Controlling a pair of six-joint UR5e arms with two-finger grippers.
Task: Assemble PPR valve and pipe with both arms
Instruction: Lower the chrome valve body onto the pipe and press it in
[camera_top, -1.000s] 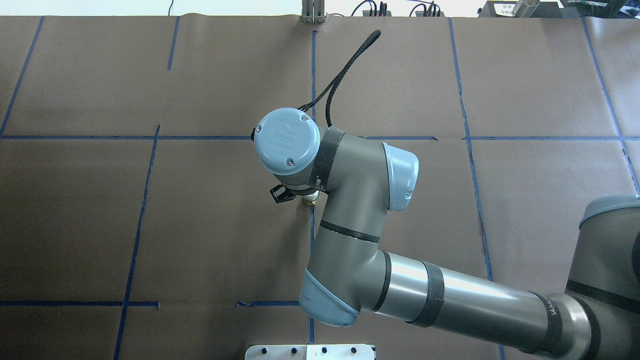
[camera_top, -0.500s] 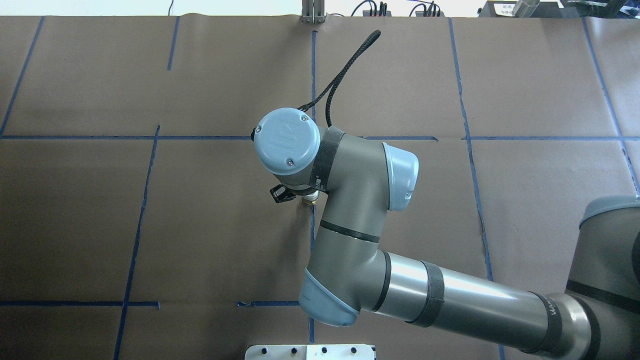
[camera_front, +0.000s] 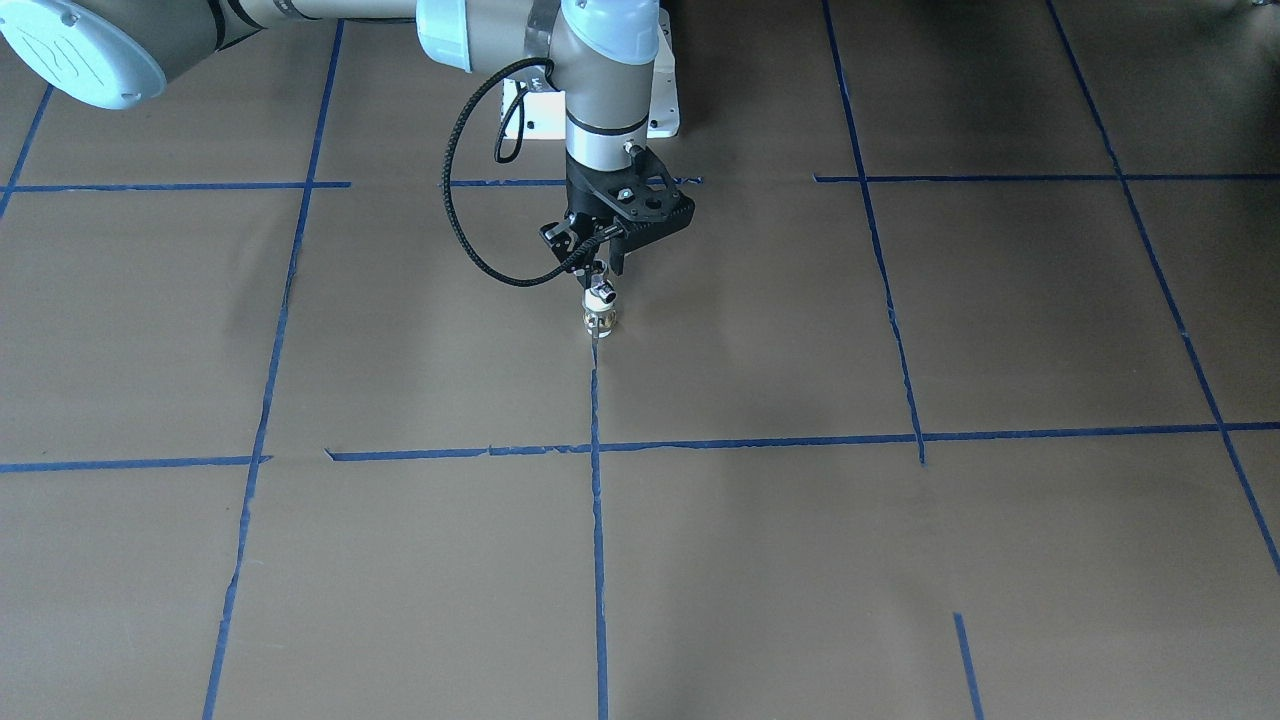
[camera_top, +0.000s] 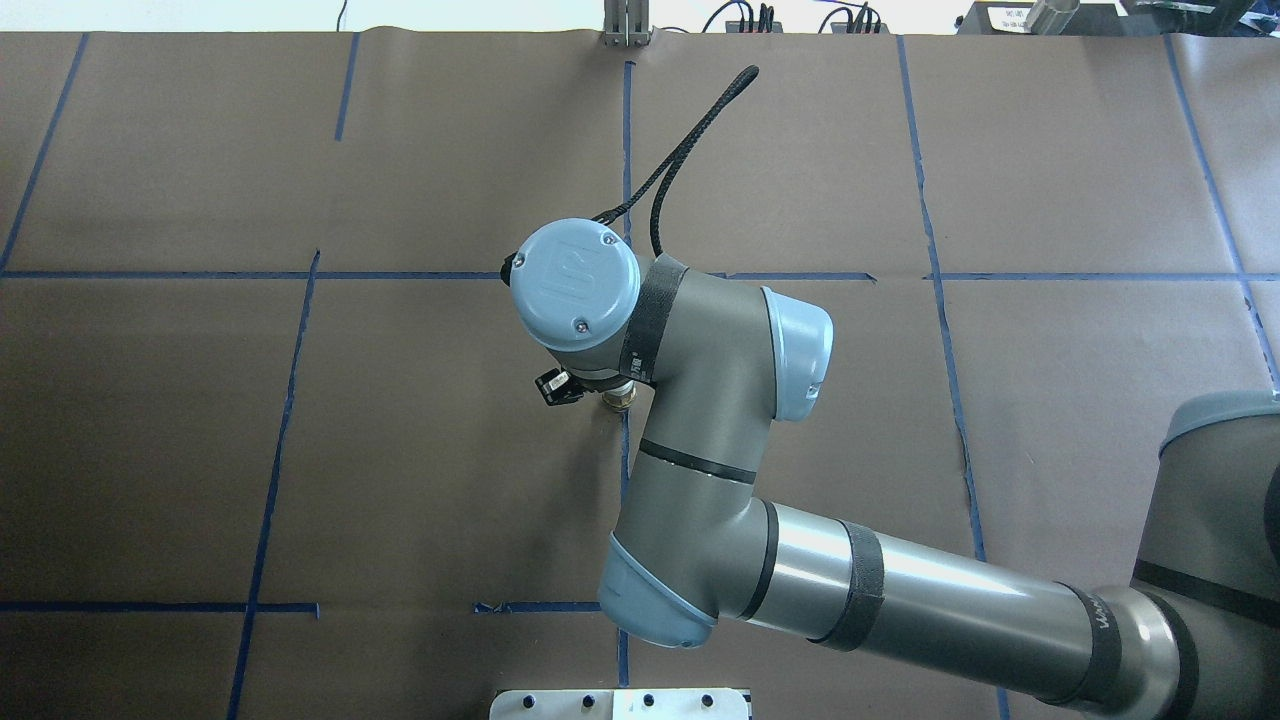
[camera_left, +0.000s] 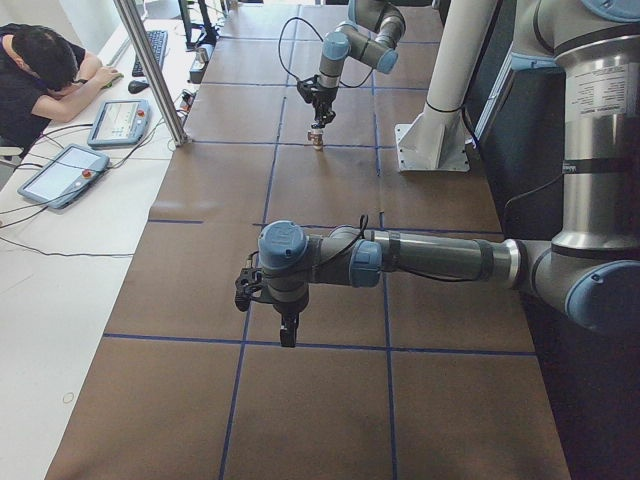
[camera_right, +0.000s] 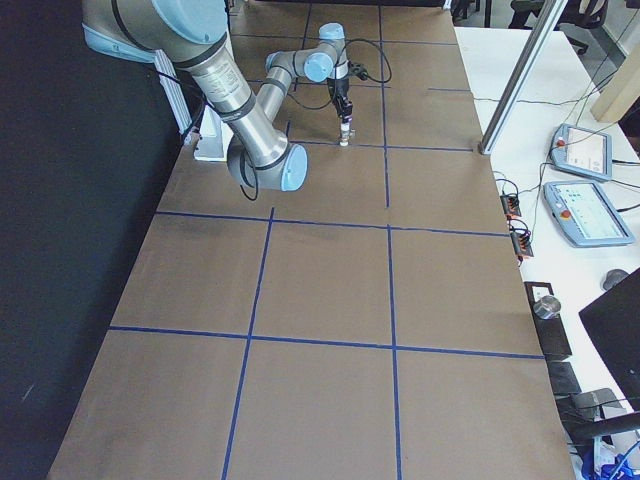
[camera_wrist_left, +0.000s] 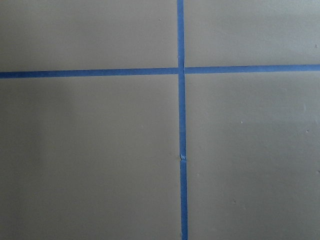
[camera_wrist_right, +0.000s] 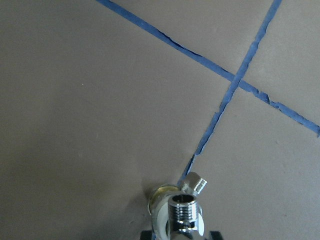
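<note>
A small valve (camera_front: 600, 312) of chrome, brass and white parts stands upright on the brown table, on a blue tape line. My right gripper (camera_front: 598, 272) points straight down and is opening at the valve's top. The right wrist view shows the valve's threaded chrome end (camera_wrist_right: 182, 210) between the two finger edges. In the overhead view the wrist hides most of the valve (camera_top: 619, 400). I see no separate pipe. My left gripper (camera_left: 287, 335) hangs low over bare table far from the valve; I cannot tell whether it is open or shut. The left wrist view shows only a tape cross.
The white pedestal (camera_left: 432, 150) stands at the table's robot side, behind the valve. A metal post (camera_left: 150, 70) rises at the far edge. An operator (camera_left: 40, 70) and teach pendants (camera_left: 60, 175) are at a side desk. Blue tape lines (camera_front: 596, 450) grid the brown table.
My right wrist has shifted a little with the gripper on the valve. The valve stays in the same spot.
</note>
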